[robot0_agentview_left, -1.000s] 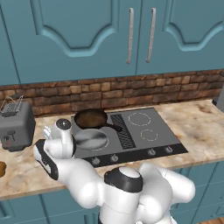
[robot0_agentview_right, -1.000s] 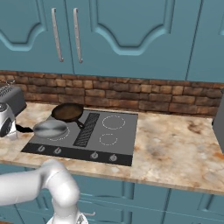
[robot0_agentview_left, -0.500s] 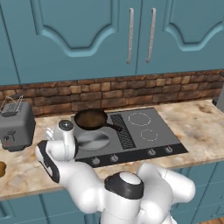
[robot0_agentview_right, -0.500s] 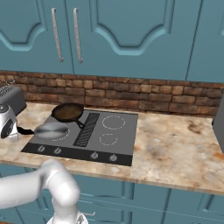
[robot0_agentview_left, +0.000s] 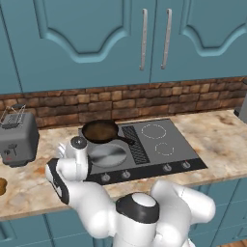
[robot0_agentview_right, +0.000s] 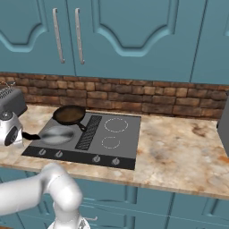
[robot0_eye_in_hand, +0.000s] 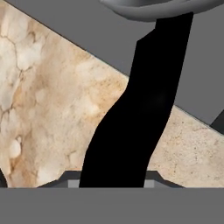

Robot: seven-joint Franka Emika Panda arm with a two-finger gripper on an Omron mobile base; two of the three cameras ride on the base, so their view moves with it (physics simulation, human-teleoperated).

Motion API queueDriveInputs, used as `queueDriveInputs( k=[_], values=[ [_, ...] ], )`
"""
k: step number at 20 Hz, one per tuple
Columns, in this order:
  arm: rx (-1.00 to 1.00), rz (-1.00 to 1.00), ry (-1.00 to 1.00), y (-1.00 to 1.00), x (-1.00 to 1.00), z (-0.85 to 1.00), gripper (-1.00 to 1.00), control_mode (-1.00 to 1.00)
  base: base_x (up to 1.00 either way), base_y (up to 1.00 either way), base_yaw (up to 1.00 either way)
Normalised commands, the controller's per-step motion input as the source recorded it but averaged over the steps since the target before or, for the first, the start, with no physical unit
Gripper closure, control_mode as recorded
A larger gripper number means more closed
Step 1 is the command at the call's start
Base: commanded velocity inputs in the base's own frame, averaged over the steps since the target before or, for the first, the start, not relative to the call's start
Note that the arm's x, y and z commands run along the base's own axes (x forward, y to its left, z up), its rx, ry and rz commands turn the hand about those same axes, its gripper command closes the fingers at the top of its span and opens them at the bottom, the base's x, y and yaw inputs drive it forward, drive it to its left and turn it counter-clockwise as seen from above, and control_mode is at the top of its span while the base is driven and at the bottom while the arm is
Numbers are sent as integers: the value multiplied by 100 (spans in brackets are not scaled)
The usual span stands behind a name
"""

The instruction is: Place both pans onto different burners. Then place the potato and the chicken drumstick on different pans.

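Note:
The shallow silver pan point(robot0_agentview_left: 108, 155) point(robot0_agentview_right: 57, 134) lies on the front-left burner of the dark cooktop point(robot0_agentview_left: 181, 157). Its black handle point(robot0_eye_in_hand: 131, 118) points left over the counter and runs between my fingers. My gripper point(robot0_eye_in_hand: 112, 181) point(robot0_agentview_right: 23, 135) is shut on that handle, at the cooktop's left edge. The deeper pan with the brown inside point(robot0_agentview_left: 100, 131) point(robot0_agentview_right: 69, 115) sits on the rear-left burner, handle toward the centre vent. Two white ring burners point(robot0_agentview_left: 153, 130) point(robot0_agentview_left: 165, 148) on the right are bare. A brownish lump point(robot0_agentview_left: 2, 186), perhaps the potato, is cut off by the left edge. The chicken drumstick is out of view.
A grey toaster point(robot0_agentview_left: 18, 138) point(robot0_agentview_right: 10, 101) stands on the marble counter left of the cooktop, close behind my hand. A brick backsplash and teal cabinets rise behind. A dark appliance point(robot0_agentview_right: 225, 129) sits at the counter's far right.
My hand has sunk a little and shifted slightly toward the cooktop, carrying the silver pan with it. The brown pan has not moved.

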Motion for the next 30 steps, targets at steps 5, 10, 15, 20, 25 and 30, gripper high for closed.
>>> queueDriveInputs(
  k=[5,10,15,20,25,30],
  values=[
    [3,-3,-2,-11,19,-31,100,-100,0,0,0],
    [9,0,-8,0,0,-34,100,-100,0,0,0],
    [1,0,-5,0,14,-33,100,-100,0,0,0],
    [3,0,-3,0,10,-23,-100,-100,0,0,0],
    [4,1,-5,-3,-13,0,-100,-100,0,0,0],
    [9,7,-5,0,-29,0,-100,-100,0,0,0]
  ],
)
